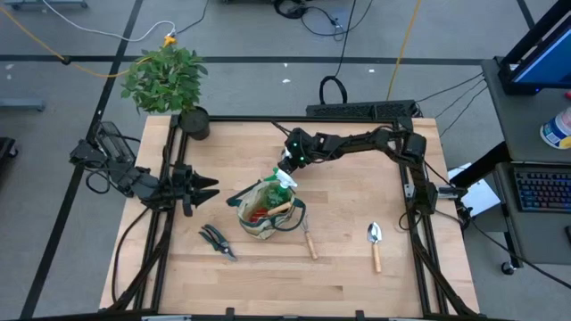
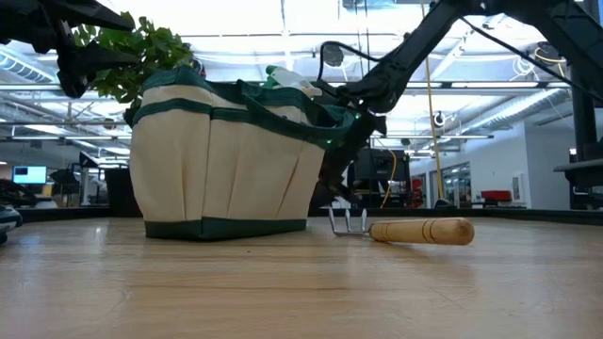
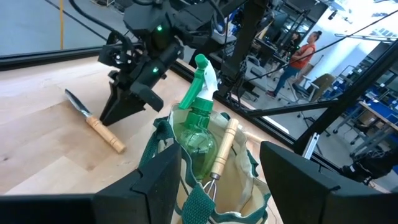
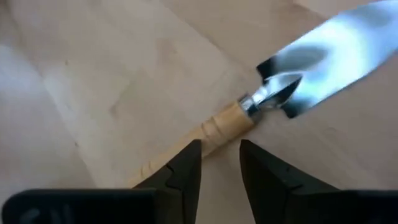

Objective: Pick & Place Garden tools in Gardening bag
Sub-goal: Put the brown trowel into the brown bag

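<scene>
Right gripper (image 4: 219, 168) is held low over a trowel (image 4: 230, 121) beside the gardening bag (image 1: 254, 227) mid-table, fingers narrowly spread, nothing pinched. Spray bottle (image 3: 199, 118) is seen bagged. Left gripper (image 1: 207, 189) is parked leftward, fingers spread.

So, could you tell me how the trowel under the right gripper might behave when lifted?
The trowel looks rigid, metal blade on wood, so it probably won't flex. Its round handle may roll or slip in the right gripper. Gripped by the handle, the blade end would likely dip.
</scene>
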You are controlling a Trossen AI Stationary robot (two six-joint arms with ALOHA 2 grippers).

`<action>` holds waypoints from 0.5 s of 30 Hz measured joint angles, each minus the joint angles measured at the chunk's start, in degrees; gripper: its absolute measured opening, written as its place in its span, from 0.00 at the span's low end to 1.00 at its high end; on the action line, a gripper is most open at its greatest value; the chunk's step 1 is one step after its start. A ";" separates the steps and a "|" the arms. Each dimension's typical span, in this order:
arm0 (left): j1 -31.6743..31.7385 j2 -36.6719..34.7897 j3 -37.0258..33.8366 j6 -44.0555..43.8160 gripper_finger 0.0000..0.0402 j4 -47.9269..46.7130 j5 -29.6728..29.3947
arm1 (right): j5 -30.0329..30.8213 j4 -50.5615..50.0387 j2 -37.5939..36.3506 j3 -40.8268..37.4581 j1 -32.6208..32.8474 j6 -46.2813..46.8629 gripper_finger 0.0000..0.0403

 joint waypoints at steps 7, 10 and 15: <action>0.00 -0.01 0.00 0.39 0.56 0.61 0.38 | -0.03 -0.23 1.53 0.07 0.29 1.06 0.28; 0.02 0.01 0.00 0.42 0.56 0.63 0.38 | 0.13 -0.27 1.55 0.07 0.29 1.06 0.27; 0.02 0.00 0.00 0.27 0.56 0.81 0.38 | 2.01 -0.90 1.39 0.00 -0.02 0.95 0.25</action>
